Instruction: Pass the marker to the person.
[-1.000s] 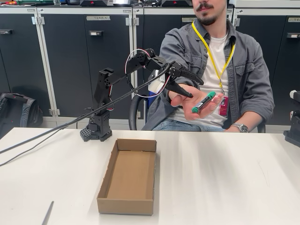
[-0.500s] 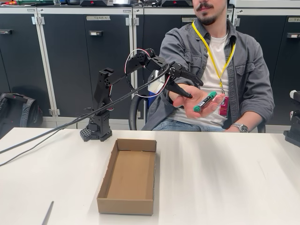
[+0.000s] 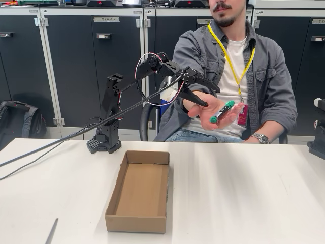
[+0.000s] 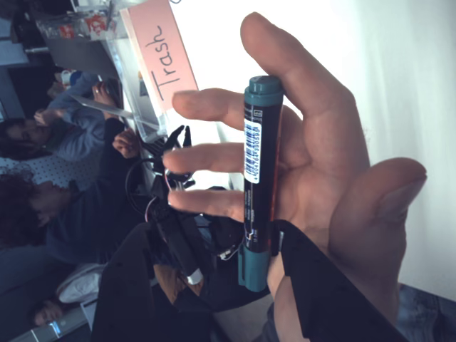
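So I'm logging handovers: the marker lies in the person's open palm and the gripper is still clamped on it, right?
Not quite. The marker does lie in the person's open hand, but the gripper is open and off it, beside the palm. The fixed view shows this; in the wrist view only the hand carries the marker.

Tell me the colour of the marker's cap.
Green on the marker, clearest in the wrist view.

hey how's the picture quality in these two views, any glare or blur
Fixed view: evenly lit and sharp, marker clear on the hand. Wrist view: tilted, bluish cast, bright background blown out to white, dark gripper near the lens soft, marker label readable as a barcode.
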### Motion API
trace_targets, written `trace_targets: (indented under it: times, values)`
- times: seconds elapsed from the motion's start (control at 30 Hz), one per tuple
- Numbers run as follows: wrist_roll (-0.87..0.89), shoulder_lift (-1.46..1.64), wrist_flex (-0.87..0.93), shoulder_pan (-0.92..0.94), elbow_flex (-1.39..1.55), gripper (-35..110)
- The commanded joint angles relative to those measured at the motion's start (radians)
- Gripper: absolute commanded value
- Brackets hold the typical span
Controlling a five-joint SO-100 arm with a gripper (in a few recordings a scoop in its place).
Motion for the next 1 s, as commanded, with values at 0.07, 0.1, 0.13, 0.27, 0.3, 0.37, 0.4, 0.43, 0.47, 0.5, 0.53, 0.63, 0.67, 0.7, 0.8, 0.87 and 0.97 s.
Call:
trace_targets:
  times: [0.07, 0.1, 0.13, 0.27, 0.3, 0.37, 0.4, 0.43, 0.47, 0.5, 0.53, 0.63, 0.67, 0.7, 0.8, 0.87, 0.97]
  values:
    - [0.002, 0.087, -0.009, 0.008, -0.049, 34]
    - [0.002, 0.087, -0.009, 0.009, -0.049, 34]
    - [0.002, 0.087, -0.008, 0.009, -0.048, 34]
    - [0.002, 0.087, 0.0, 0.011, -0.046, 34]
    - [0.002, 0.089, 0.0, 0.011, -0.046, 34]
    - [0.002, 0.091, 0.002, 0.011, -0.044, 34]
    - [0.002, 0.091, 0.002, 0.011, -0.043, 34]
    - [0.002, 0.091, 0.002, 0.011, -0.043, 34]
    - [0.002, 0.091, 0.002, 0.009, -0.043, 34]
    - [0.002, 0.091, 0.0, 0.009, -0.043, 34]
    - [0.002, 0.091, 0.0, 0.008, -0.043, 34]
    - [0.002, 0.091, -0.002, 0.006, -0.044, 34]
    - [0.002, 0.091, -0.002, 0.006, -0.044, 34]
    - [0.002, 0.092, -0.002, 0.006, -0.044, 34]
    - [0.0, 0.094, -0.002, 0.006, -0.043, 34]
    - [0.0, 0.095, -0.003, 0.006, -0.041, 34]
    - [-0.002, 0.097, -0.003, 0.006, -0.04, 34]
